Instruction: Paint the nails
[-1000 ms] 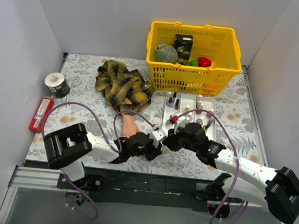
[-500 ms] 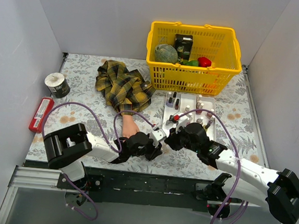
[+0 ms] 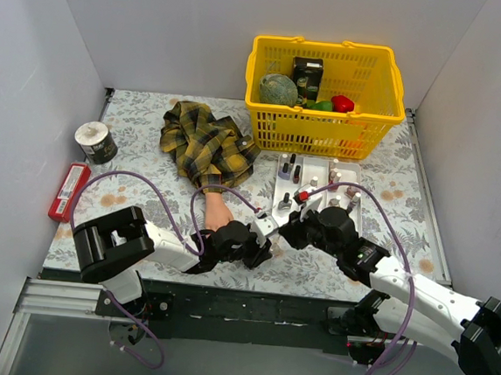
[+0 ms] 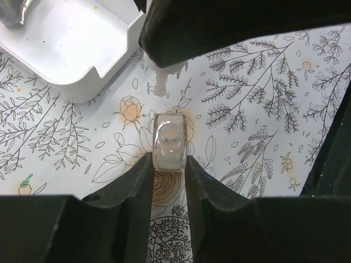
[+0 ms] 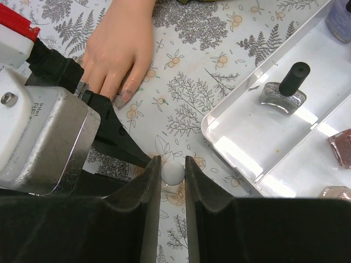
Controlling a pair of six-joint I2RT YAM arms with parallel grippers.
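The mannequin hand (image 3: 218, 213) lies palm down with its plaid sleeve (image 3: 206, 144) behind it. Its nails (image 5: 123, 99) show at the fingertips in the right wrist view, one with a greyish-pink coat. My left gripper (image 4: 169, 161) is shut on a small clear bottle of pale polish (image 4: 170, 141), whose open neck faces up. My right gripper (image 5: 173, 164) is shut on the round white cap (image 5: 173, 171), held just above the bottle. The brush stem (image 4: 159, 87) hangs below it, beside the bottle's mouth. In the top view both grippers (image 3: 259, 241) (image 3: 287, 235) meet right of the fingertips.
A white tray (image 3: 346, 219) of small polish bottles stands just behind the right gripper; a black-capped bottle (image 5: 285, 90) is nearest. A yellow basket (image 3: 321, 132) with several items sits at the back. A tape roll (image 3: 95, 141) and a red case (image 3: 68, 191) lie at the left.
The right arm has shifted slightly to the right and upward. The left arm, the mannequin hand and both grips are unchanged.
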